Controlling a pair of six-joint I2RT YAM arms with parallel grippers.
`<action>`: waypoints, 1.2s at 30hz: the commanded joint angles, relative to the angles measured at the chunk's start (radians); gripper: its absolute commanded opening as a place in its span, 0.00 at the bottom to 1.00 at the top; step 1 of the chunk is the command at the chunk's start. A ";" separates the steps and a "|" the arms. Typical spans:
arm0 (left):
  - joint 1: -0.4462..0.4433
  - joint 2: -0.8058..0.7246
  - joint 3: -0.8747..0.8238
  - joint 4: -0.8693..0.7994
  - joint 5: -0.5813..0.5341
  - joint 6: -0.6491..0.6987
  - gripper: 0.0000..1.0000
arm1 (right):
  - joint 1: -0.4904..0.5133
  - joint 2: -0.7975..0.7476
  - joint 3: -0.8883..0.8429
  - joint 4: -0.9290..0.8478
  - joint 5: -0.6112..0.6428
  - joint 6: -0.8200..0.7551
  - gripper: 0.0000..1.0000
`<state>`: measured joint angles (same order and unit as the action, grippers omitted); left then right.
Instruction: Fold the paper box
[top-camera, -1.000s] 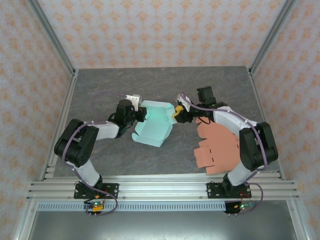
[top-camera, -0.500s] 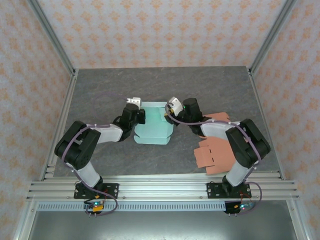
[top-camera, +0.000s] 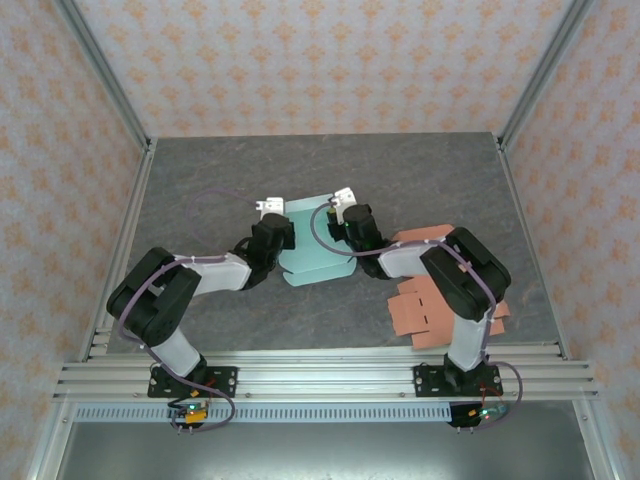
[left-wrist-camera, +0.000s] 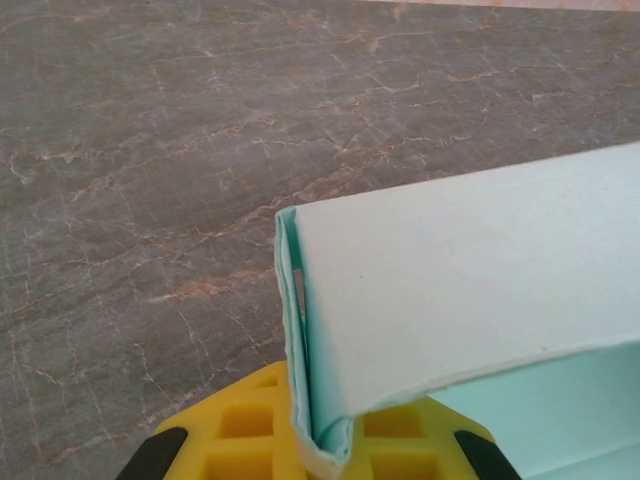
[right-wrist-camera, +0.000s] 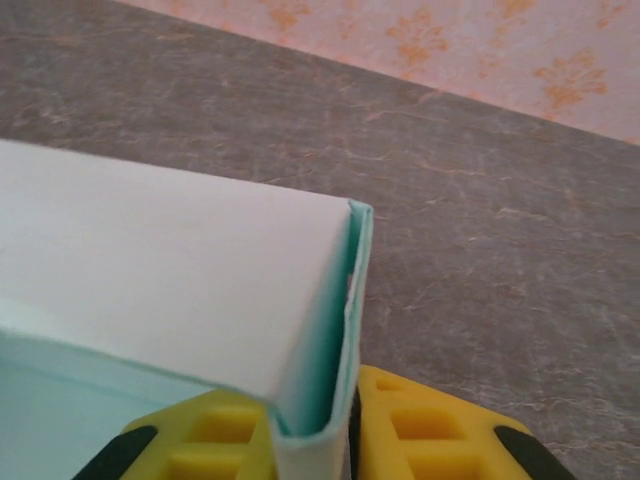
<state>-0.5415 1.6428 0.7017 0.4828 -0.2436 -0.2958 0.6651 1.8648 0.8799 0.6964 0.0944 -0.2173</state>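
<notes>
**Pinch both walls evenly and keep the box square**

The mint-green paper box (top-camera: 312, 255) sits near the middle of the grey stone-patterned bench (top-camera: 200, 170), between your two arms. A salmon-coloured flat card blank (top-camera: 440, 295) lies just beside it on the right. Your left fingers (left-wrist-camera: 235, 435) are closed tight on the doubled-over left wall of the box, with the paper seated deep between the yellow pads. Your right fingers (right-wrist-camera: 430, 425) are around the opposite wall but only part closed, with a small gap still to be seen.

To do this step well, I judge you should press each doubled wall flat along its crease and hold both sides level, so the box does not skew. Do not pull the walls apart, as thin paper will likely buckle or tear at a corner. Let go of one side at a time and check that its fold holds.
</notes>
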 joint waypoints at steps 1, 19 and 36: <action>-0.023 -0.013 0.049 -0.060 0.020 -0.095 0.00 | 0.024 0.040 0.054 0.065 0.235 0.050 0.16; -0.038 -0.003 0.100 -0.158 -0.041 -0.169 0.00 | 0.064 0.053 0.069 0.040 0.373 0.195 0.19; -0.021 -0.010 0.196 -0.374 -0.117 -0.203 0.00 | -0.216 -0.282 -0.100 -0.136 -0.706 0.038 0.63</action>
<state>-0.5690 1.6455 0.8558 0.1574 -0.3225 -0.4744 0.4774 1.6333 0.7780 0.6342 -0.3992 -0.1375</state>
